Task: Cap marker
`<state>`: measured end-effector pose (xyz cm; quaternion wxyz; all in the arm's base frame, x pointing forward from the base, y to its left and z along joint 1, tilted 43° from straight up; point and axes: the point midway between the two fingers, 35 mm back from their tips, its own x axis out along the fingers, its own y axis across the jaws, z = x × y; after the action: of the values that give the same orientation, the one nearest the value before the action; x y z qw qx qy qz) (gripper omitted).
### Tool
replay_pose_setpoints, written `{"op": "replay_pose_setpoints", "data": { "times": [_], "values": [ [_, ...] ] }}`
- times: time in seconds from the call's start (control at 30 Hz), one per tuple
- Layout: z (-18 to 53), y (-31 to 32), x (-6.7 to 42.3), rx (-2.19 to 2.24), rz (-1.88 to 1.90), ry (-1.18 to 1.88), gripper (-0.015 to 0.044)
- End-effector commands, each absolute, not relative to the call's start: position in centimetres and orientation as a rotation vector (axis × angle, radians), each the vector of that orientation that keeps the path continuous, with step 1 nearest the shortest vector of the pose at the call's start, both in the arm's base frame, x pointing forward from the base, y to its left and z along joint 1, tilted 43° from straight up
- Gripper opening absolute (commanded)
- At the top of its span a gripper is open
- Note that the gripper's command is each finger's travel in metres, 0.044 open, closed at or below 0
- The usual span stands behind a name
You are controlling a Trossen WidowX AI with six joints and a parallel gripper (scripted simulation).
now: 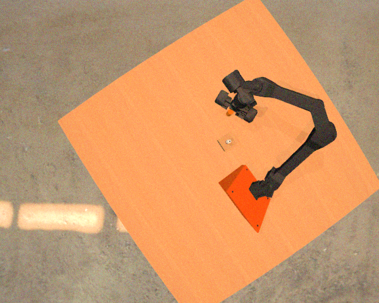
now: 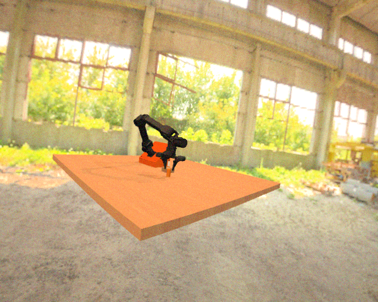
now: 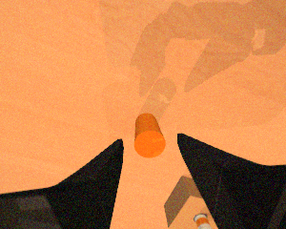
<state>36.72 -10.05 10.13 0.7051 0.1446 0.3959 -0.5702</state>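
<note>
- Step in hand: approach to the pick. The small orange cylindrical cap (image 3: 150,135) stands upright on the orange wooden table top (image 1: 144,156), not yet gripped.
- The black parallel-jaw gripper (image 3: 150,143) hangs over the cap, pointing down. Its jaws are about half open and have hold of nothing; in the wrist view the cap shows in the gap between the two dark fingers, touching neither.
- From above, the cap (image 1: 229,112) peeks out just beside the black wrist housing, in the half of the top towards the far-right edge.
- The white-tipped marker (image 1: 228,141) stands in its small tan square holder block (image 1: 225,143), near the middle of the top, between the cap and the red wedge-shaped base mount (image 1: 240,199). Cap and marker are apart.
- In the exterior view the fingertips sit low about the cap (image 2: 168,172); whether they are fully at grasp height cannot be told.
- Next move, as I judge it: lower until the pads bracket the cap's wall, close squarely so it stays upright, lift straight, carry over the marker tip, align and press down.
- Risk: an off-centre close could tip the loose cap.
</note>
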Motion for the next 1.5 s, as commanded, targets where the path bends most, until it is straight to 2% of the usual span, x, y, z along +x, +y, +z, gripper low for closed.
{"op": "replay_pose_setpoints", "data": {
  "times": [0.0,0.57,0.7,1.03,1.13,1.47],
  "values": [
    [9.5,-10.4,36.8,0.318,-1.261,0.887,0.0239],
    [7.6,-12.2,36.8,0.317,-1.261,0.885,0.0239],
    [7.6,-12.2,36.8,0.317,-1.261,0.885,0.0134],
    [7.6,-12.2,36.7,0.317,-1.261,0.885,0.0067],
    [8.0,-11.9,36.7,0.317,-1.261,0.886,0.0],
    [10.2,-9.7,36.7,0.319,-1.26,0.887,0.0]
  ]
}}
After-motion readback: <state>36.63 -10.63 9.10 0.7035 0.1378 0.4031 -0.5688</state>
